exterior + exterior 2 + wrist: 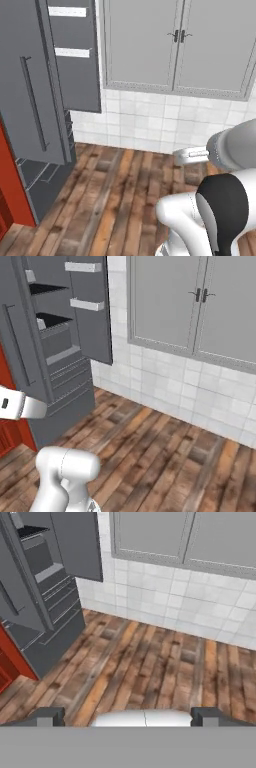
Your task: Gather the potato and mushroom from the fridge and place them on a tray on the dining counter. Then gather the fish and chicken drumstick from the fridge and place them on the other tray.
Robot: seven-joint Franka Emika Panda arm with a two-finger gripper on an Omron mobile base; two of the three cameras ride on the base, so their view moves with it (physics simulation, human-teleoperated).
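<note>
The grey fridge (35, 100) stands at the left with its doors swung open, one long bar handle facing me. Dark inner shelves (50, 320) and the wide drawers (70, 376) below them show in the right base view, and a small white item shows on the lower shelf. The fridge (40, 572) fills the upper left of the hand view. My gripper (130, 718) is open, its fingertips (50, 717) wide apart with nothing between them, well back from the fridge and aimed at the floor. The potato, mushroom, fish, chicken drumstick and trays are out of view.
A grey two-door wall cabinet (175, 45) hangs over a white tiled wall (150, 125) straight ahead. Wooden plank floor (115, 200) spreads between me and the wall. A red panel (10, 180) shows at the left edge beside the fridge.
</note>
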